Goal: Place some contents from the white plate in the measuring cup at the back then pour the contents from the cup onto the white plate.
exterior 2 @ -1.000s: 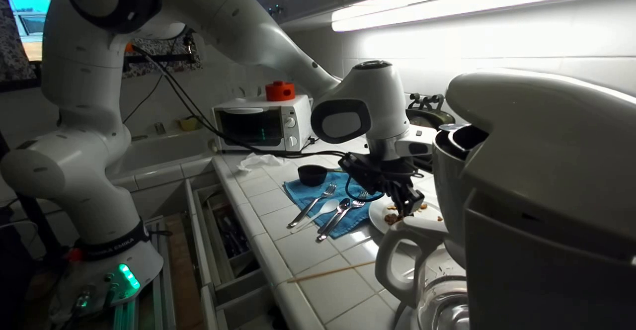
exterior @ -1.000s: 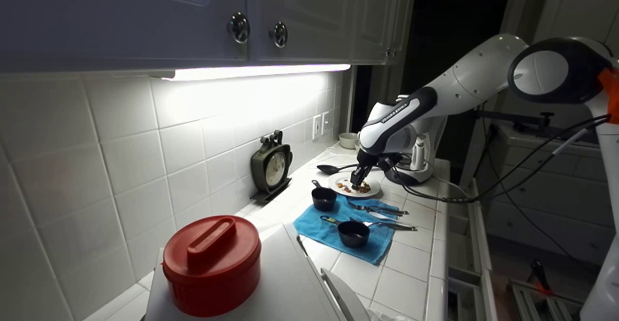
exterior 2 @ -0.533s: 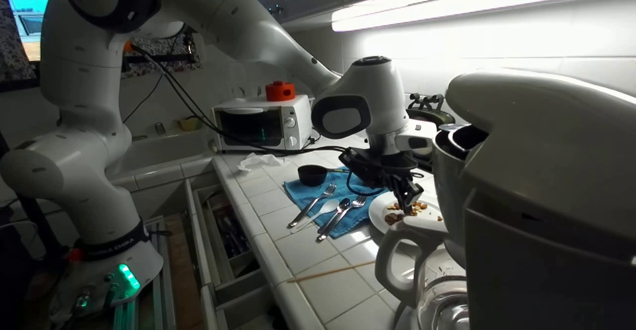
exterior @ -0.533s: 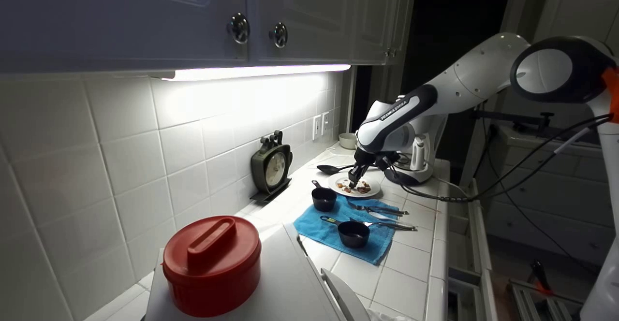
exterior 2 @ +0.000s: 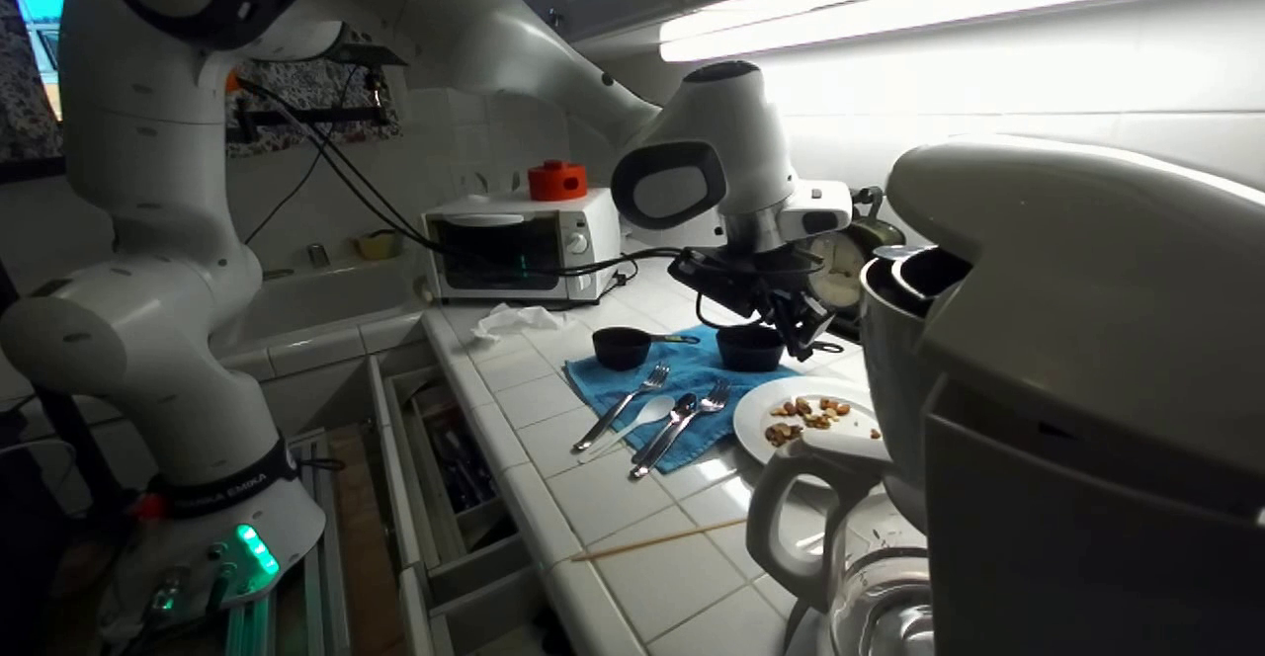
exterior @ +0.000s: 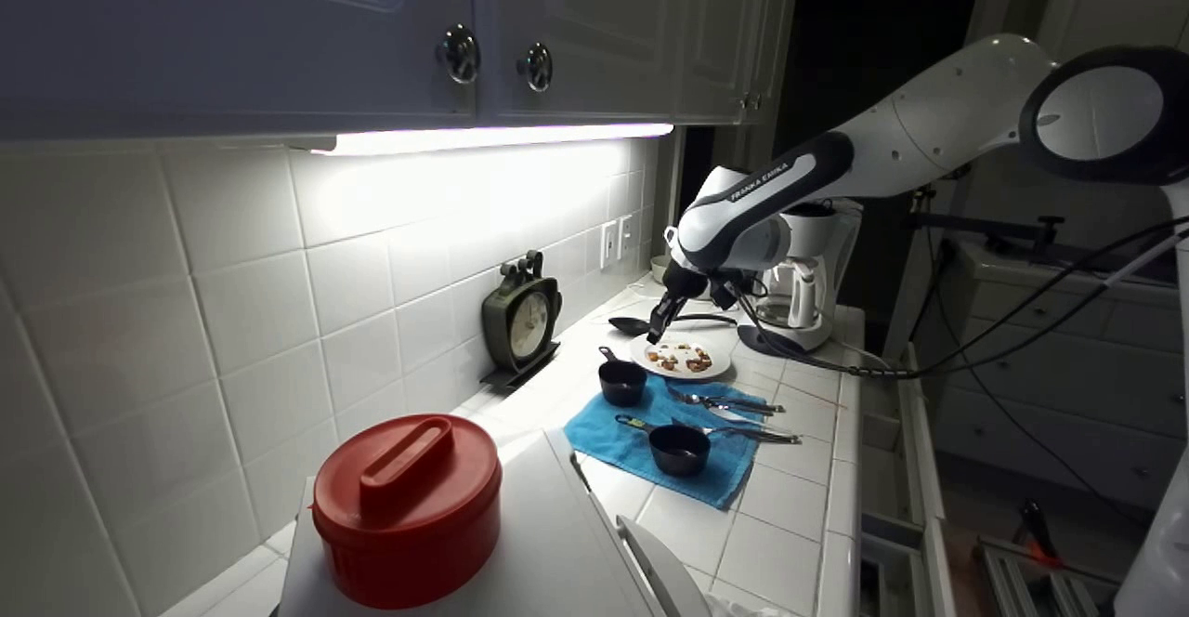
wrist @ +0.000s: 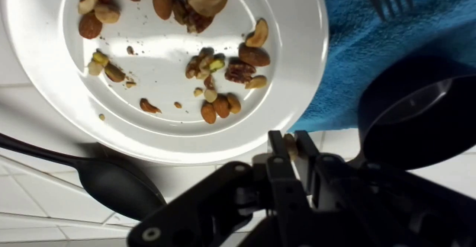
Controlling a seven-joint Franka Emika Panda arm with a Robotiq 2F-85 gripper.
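At the tip of the Robotiq gripper (wrist: 290, 140), both fingers pinch a single brown nut (wrist: 291, 149), its kind too blurred to name. Seen from the wrist, they hang by the rim of the white plate (wrist: 301, 46), and the measuring cup (wrist: 416, 128) to be filled lies near, to the right in that view. It stands upright at the edge of the blue towel (wrist: 353, 53), its handle (exterior: 607, 354) pointing towards the tiled wall (exterior: 344, 292); that handle side is nearer the fingers than the bowl's centre is. So the move now called for, I judge, is a short sideways carry past the handle until the nut is over the bowl; letting go early could drop it on the tiled counter (exterior: 776, 515). How far the fingers clear the cup's rim I cannot tell. Away on the side opposite the cup, mixed nuts (wrist: 202, 65) lie scattered over the plate. Farther off, in both exterior views, a second measuring cup (exterior: 680, 450) sits across the towel.
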